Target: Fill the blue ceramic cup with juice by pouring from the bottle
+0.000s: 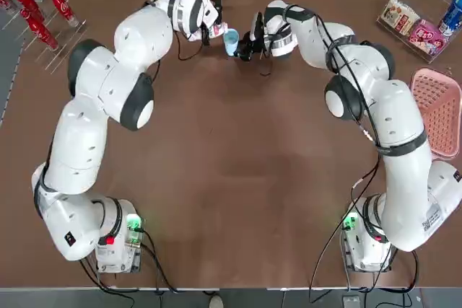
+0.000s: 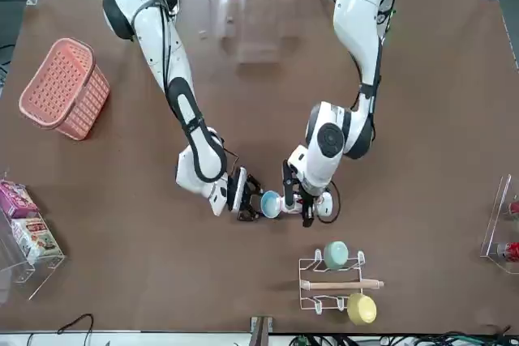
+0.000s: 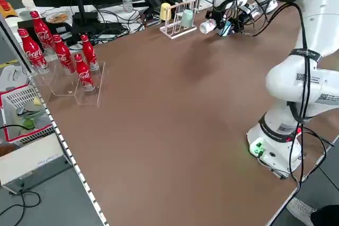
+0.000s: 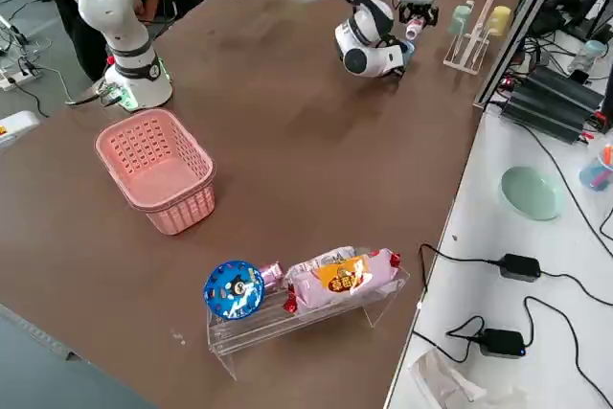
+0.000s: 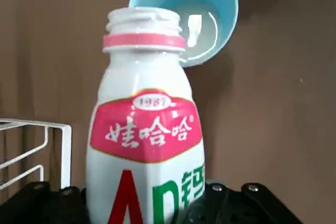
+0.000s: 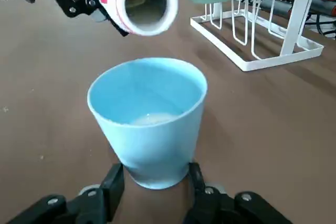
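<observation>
The left gripper (image 2: 302, 200) pinches the bottle (image 5: 144, 129) around its lower body and holds it tipped level, its open, uncapped mouth hanging above and just beside the rim of the blue ceramic cup (image 6: 148, 114), which stands on the brown surface (image 1: 238, 178) at the far middle, between the 2 arms. The right gripper (image 6: 152, 179) is pressed onto the cup's base, 1 finger on each side, steadying it. The main risk, as I judge it, is juice missing the cup: in the right wrist view the mouth sits towards the cup's far rim rather than over its middle, so a weak stream could dribble down the bottle's neck or fall outside onto the surface. A sudden further tilt could also send a surge that splashes over the low wall. The wire rack (image 6: 257, 30) with the mint-green cup (image 2: 335, 254) and yellow cup (image 2: 361, 308) stands close by, and a wide swing of the left arm could clip it. How much juice remains in the bottle cannot be told, since its walls are opaque; only a thin pale layer shows at the cup's bottom, and no stream is visible. In the top view the left gripper largely hides the bottle.
</observation>
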Available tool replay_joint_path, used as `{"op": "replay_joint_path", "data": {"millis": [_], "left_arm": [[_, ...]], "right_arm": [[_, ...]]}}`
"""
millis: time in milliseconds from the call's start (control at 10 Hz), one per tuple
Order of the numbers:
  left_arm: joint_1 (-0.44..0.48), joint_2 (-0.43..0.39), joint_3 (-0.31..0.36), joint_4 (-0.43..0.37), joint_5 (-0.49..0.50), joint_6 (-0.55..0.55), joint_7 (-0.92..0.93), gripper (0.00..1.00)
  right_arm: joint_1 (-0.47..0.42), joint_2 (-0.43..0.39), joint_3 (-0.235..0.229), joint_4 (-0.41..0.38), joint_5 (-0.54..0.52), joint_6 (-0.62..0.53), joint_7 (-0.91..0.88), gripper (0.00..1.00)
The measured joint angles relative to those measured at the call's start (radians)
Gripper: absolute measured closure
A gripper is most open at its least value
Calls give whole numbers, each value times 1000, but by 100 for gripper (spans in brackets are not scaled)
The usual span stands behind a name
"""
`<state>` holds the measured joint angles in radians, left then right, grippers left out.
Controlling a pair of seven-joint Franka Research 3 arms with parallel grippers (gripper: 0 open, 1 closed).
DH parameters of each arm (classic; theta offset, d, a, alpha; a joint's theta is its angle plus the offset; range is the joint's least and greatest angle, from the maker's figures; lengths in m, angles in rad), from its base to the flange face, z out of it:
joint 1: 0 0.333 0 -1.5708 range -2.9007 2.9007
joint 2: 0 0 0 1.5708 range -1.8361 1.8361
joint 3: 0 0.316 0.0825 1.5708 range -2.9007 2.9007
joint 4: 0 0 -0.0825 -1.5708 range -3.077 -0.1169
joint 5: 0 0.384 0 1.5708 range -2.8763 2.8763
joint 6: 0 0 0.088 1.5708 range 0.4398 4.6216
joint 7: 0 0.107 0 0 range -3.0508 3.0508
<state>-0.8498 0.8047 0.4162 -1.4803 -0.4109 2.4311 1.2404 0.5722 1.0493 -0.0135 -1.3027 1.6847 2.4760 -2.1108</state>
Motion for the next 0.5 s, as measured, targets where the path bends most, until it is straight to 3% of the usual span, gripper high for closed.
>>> {"op": "replay_joint_path", "data": {"millis": [500], "left_arm": [[-12, 2, 9, 11, 50, 0, -3, 60]], "right_arm": [[0, 0, 0, 0, 0, 0, 0, 43]]}}
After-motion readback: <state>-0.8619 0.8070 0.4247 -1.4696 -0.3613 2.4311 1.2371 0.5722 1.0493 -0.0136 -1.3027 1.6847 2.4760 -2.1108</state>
